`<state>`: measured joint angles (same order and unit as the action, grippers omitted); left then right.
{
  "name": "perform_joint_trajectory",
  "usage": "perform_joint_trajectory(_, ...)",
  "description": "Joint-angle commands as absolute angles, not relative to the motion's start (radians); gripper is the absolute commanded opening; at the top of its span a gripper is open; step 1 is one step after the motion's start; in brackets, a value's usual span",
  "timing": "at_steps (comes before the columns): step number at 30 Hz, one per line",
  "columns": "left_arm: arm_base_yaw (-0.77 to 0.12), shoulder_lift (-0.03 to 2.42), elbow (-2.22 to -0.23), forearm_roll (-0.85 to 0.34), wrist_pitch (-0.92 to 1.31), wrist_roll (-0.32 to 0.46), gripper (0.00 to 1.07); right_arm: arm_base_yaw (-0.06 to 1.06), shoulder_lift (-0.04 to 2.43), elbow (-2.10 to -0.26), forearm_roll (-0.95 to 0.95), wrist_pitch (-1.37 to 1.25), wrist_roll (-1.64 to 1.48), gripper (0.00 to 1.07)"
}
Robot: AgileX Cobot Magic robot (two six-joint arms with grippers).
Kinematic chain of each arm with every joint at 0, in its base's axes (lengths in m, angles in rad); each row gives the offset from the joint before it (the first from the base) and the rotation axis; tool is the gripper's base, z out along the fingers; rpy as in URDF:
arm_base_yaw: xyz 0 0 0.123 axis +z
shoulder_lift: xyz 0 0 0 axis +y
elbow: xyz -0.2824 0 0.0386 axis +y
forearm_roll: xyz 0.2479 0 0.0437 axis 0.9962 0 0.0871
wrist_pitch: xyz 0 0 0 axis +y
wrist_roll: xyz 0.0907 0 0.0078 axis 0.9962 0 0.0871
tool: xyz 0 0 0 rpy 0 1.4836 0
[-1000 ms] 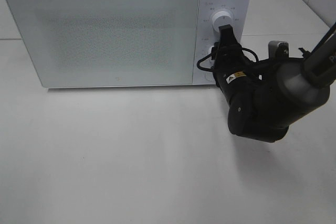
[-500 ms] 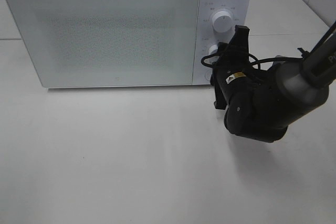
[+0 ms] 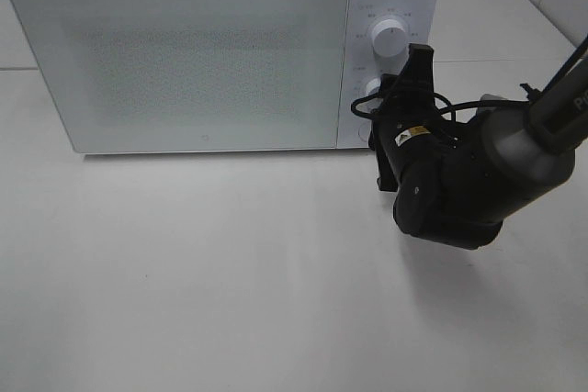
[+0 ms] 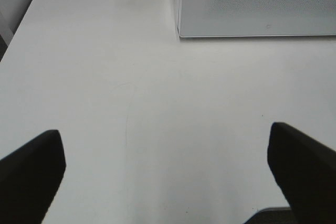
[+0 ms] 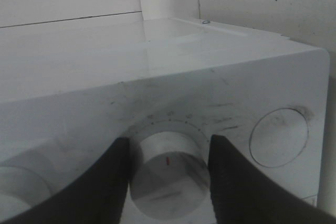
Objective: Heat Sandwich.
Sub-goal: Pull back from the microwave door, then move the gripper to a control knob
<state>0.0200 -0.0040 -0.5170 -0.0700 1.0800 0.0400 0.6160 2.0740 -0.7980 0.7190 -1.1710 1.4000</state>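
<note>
The sandwich shows in none of the views. The microwave (image 3: 184,52) has its door (image 3: 184,61) closed and the speckled panel hides the inside, so the sandwich is probably in there, but that is a judgement. Which way it points and how its long axis runs cannot be told. The right gripper (image 5: 169,150) is at the microwave's control strip, beside the door. Its two dark fingers (image 5: 105,182) press the flanks of the lower knob (image 5: 168,182), apparently clamped on it. The red mark on the knob face sits near the middle of the dial ticks. The main risk is in the twist: smooth pads on a glossy knob could slip and leave the timer unset, or a turn too far could overheat the bread. Pressing inward while turning could also shove the light microwave backward. One finger stands close under the upper knob (image 3: 388,36) and could nudge it. The left gripper (image 4: 168,177) hangs with fingers wide apart over the bare table (image 4: 157,103) in front of the microwave, holding nothing.
</note>
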Motion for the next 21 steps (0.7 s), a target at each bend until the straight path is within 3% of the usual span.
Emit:
perform_joint_trajectory(1,0.016,-0.024,-0.515,-0.072,1.07,0.039,1.0,0.616,2.064,-0.823,0.683,-1.276,1.382,0.22)
perform_joint_trajectory(11,0.016,-0.024,-0.515,-0.072,1.07,0.039,1.0,0.616,2.059,-0.823,0.726,-1.322,1.294,0.47)
perform_joint_trajectory(13,0.016,-0.024,-0.515,-0.072,1.07,0.039,1.0,0.616,2.059,-0.822,0.732,-1.32,1.278,0.61)
perform_joint_trajectory(17,0.016,-0.024,-0.515,-0.072,1.07,0.039,1.0,0.616,2.04,-0.809,0.738,-1.301,1.261,0.75)
perform_joint_trajectory(21,0.016,-0.024,-0.515,-0.072,1.07,0.039,1.0,0.616,2.024,-0.792,0.732,-1.278,1.229,0.78)
